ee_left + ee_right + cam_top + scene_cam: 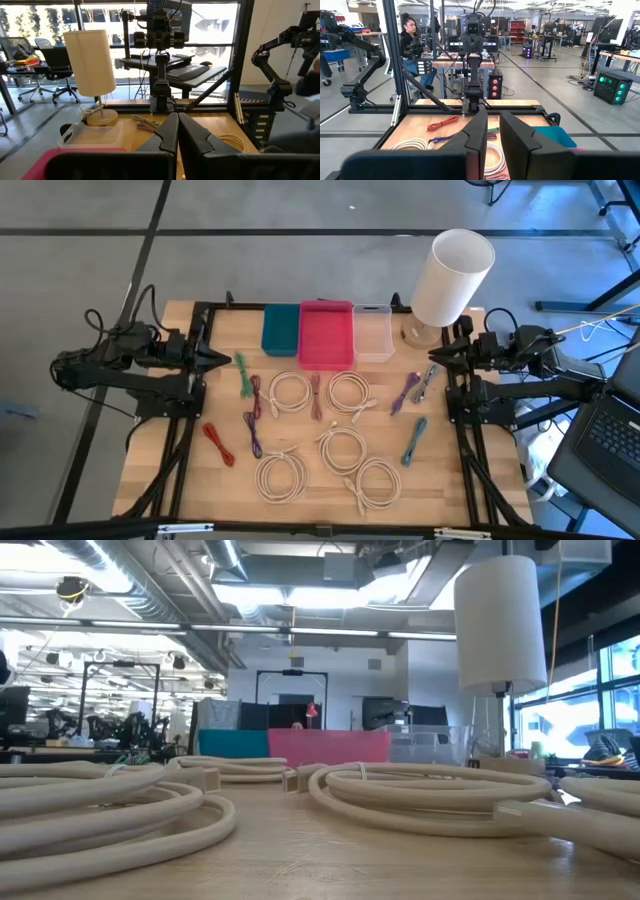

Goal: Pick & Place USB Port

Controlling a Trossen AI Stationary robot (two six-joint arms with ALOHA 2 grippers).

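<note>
Several coiled white cables (290, 392) (342, 448) lie flat on the wooden table, with short coloured cables around them: green (242, 375), red (218, 443), purple (405, 393) and teal (414, 440). The white coils fill the foreground of the low view (430, 790). My left gripper (228, 360) hovers at the table's left edge with its fingers together (178, 132), pointing across the table. My right gripper (432, 356) hovers at the right edge, facing it, with only a narrow slit between its fingers (493, 132). Neither touches anything.
Three bins stand in a row at the far edge: teal (281, 329), pink (326, 333) and clear (373, 332). A lamp with a tall white shade and a wooden base (450, 278) stands at the far right corner. A laptop (610, 435) sits off the table's right side. A person (412, 45) stands beyond the table.
</note>
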